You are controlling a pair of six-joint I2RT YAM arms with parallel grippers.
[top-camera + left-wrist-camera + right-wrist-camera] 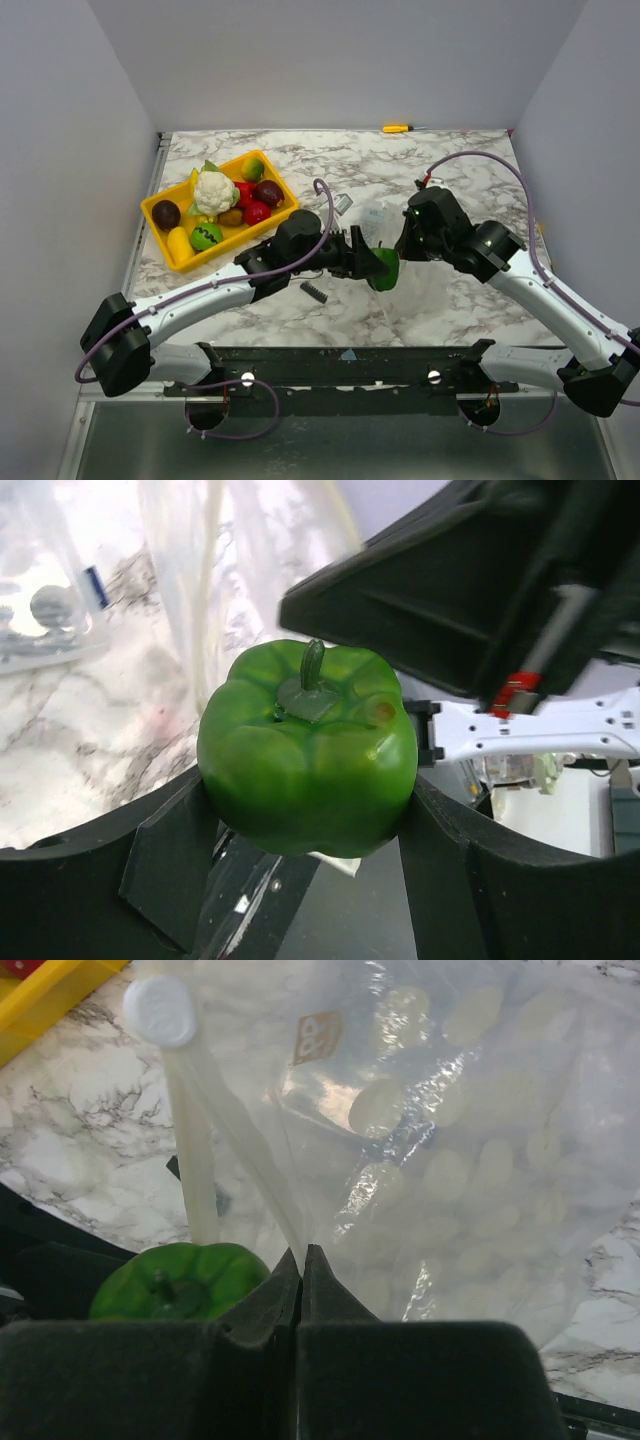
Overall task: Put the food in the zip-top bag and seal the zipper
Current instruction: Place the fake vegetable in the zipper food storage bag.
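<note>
- Left gripper (310,815) grasps the green pepper (305,765) by its sides, stem up, at mid-table.
- Right gripper (302,1270) is clenched on the zip-top bag (450,1160) just right of the pepper; the zipper (195,1160) runs away from its fingertips.

The left arm (200,295) extends rightward from its base toward the green bell pepper (308,765). The left gripper (378,266) clamps the pepper, one finger on each side. The right arm (540,290) reaches in from the pepper's right. The right gripper (303,1270), just beside the pepper, has its jaws fully closed, pinching the zip-top bag (430,1160).
</note>
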